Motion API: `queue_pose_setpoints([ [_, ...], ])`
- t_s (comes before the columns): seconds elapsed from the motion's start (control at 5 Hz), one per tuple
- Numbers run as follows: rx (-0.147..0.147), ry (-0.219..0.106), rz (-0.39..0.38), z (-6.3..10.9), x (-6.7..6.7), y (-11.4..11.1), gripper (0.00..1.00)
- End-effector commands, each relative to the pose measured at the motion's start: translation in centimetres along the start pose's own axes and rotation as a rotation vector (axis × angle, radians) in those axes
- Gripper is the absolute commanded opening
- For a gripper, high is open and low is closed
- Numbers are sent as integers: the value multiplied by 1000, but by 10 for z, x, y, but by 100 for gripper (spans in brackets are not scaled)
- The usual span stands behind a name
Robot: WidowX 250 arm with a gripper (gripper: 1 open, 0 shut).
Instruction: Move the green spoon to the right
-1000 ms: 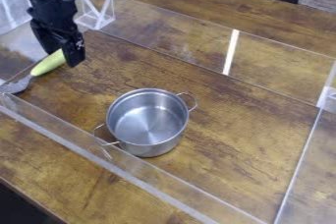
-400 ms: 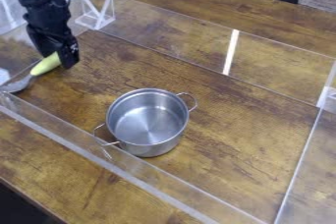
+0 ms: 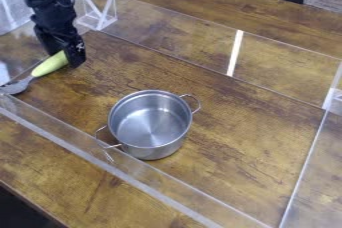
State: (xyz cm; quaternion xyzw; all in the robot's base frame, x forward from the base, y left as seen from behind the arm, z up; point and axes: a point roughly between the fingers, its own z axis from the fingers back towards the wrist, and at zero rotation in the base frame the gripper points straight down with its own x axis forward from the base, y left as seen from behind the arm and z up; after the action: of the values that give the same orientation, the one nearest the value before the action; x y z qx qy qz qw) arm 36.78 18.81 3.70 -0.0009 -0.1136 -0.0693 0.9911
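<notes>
Spoon position: green spoon (image 3: 44,67) lies flat at far left of wooden table (image 3: 254,42), well apart from pot (image 3: 150,123). Gripper (image 3: 63,52) hangs spread wide, empty, right over handle end. Judged light, stiff, smooth plastic; best pinched across thick handle, mid-length.

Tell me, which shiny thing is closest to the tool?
The green spoon, lying right beside the tool at the left. The steel pot sits farther off, mid-table.

Even, soft light; white glare streak (image 3: 237,52) on acrylic (small, slightly blurry picture).
</notes>
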Motion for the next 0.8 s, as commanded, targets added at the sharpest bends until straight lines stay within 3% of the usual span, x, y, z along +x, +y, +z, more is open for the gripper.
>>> queue_pose_setpoints([
  [0.0, 16, -53, -49, 18, 17, 13, 100],
  [0.2, -2, -61, -47, 25, 6, 12, 100],
  [0.4, -24, -66, -41, 32, -5, 12, 0],
  [0.6, 7, -58, -4, 62, 3, 7, 0],
])
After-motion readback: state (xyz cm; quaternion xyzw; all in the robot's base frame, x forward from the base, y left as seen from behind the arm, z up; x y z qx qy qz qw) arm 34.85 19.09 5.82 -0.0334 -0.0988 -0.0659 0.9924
